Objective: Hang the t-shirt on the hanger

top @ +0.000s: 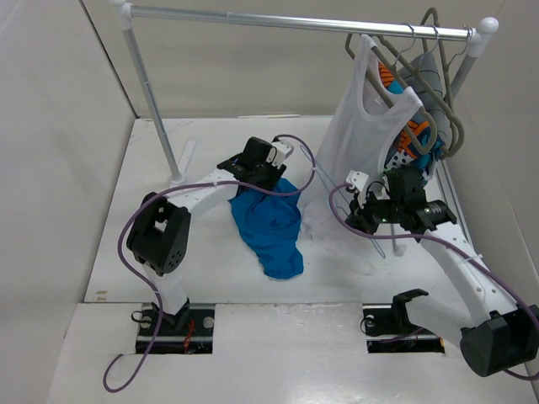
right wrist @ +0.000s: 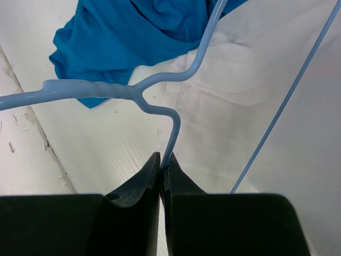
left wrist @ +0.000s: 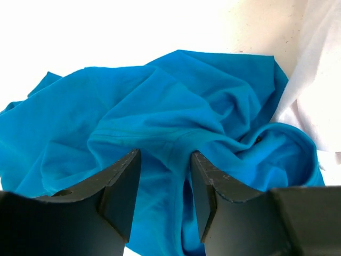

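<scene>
Zero dressing steps look finished; early stage, by my reading.

- Nearest the arm bases: the t-shirt (top: 274, 227) lies crumpled on the table (top: 168, 269), no part of it visibly over the wire.
- Right gripper (right wrist: 164, 169): fingers pressed together on the hanger (right wrist: 96, 89), clamping the thin wire just below its twisted neck. The hanger is held off the rail, low over the table. One shoulder runs toward the blue cloth; I cannot tell whether its tip is under the fabric.
- Left gripper (left wrist: 164, 176): jaws apart, straddling a raised seam fold of the shirt, not pinching it as far as the wrist view shows.
- Farther back: a white tank top (top: 354, 126) and a patterned garment (top: 414, 135) hang on the rail (top: 278, 20), beside the work, not part of it.

Left to do, judged: grip the shirt, open the neck or hem, feed both hanger shoulders through.
</scene>
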Robot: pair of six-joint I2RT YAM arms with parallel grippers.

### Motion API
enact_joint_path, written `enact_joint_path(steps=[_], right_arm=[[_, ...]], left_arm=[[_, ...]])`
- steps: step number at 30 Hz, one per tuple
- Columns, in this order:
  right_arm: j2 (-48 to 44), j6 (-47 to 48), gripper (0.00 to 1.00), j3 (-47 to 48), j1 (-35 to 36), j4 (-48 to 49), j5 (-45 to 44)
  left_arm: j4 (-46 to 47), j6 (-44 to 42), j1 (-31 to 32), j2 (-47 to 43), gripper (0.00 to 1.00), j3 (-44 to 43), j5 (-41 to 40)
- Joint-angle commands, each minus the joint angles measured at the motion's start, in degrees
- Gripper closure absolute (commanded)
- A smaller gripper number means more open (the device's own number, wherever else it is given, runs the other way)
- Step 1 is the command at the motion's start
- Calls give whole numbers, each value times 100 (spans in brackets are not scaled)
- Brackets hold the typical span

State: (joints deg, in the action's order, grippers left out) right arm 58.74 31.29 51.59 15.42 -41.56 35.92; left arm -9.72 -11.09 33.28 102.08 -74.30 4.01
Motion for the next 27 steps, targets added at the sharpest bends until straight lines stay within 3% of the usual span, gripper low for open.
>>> enact_joint_path(steps=[1, 5, 9, 17, 24, 27], right_arm=[[-29, 88, 100, 97, 22, 183, 108], [-29, 88, 100, 149, 22, 183, 108], [-29, 149, 100, 149, 75, 78, 108], [-283, 712, 100, -263, 627, -335, 1065], [-346, 660, 100, -817, 1007, -493, 1013], [-294, 467, 100, -870, 1147, 48, 925]], left_arm=[[137, -42, -14, 31, 63, -120, -32], [137, -112, -14, 31, 77, 4, -93], [137, -235, -67, -83, 100, 56, -208], [-460, -824, -322, -549, 100, -392, -392], [-953, -824, -322, -795, 100, -454, -182], [-1084, -702, -322, -901, 100, -506, -50]])
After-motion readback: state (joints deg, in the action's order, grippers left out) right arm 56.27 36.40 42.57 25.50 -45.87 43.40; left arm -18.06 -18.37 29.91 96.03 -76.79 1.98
